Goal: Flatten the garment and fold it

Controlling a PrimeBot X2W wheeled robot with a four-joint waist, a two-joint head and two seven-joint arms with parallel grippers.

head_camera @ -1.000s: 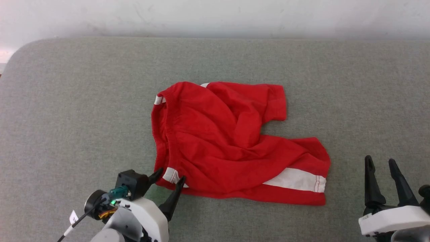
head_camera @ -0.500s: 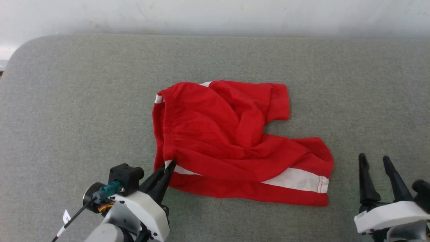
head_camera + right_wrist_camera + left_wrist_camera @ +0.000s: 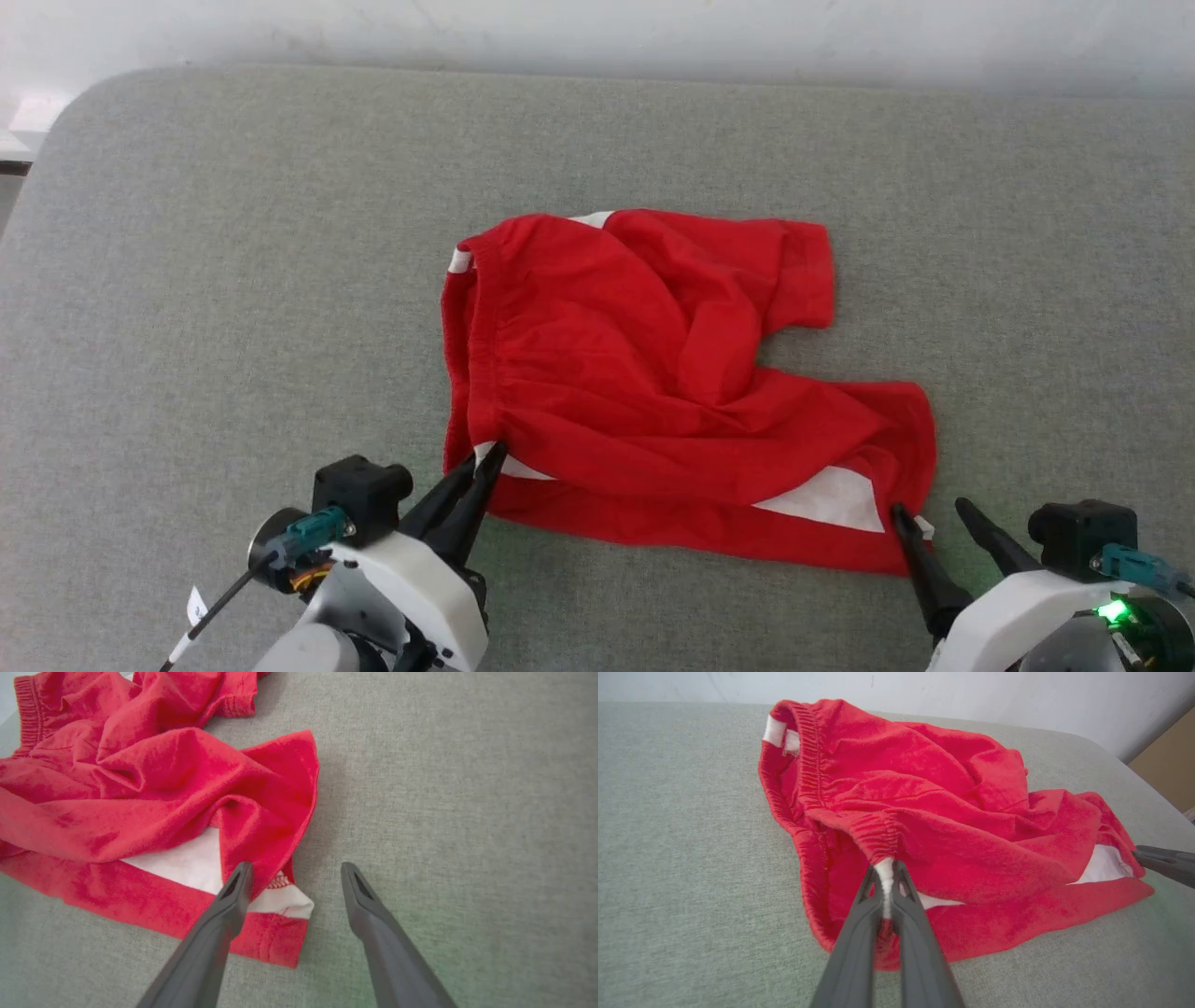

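Head view: the red garment (image 3: 653, 373) is seen crumpled at the middle of the grey padded surface (image 3: 187, 280). Left wrist view: the left gripper (image 3: 886, 870) is pinched onto its waistband corner. Right wrist view: the right gripper (image 3: 295, 870) is held spread at the leg-hem corner

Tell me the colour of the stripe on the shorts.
White stripe on red shorts; right wrist view shows it best.

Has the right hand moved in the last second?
Yes. The right hand has come leftward to the garment's white-striped hem corner; a second ago it stood well clear to that corner's right.
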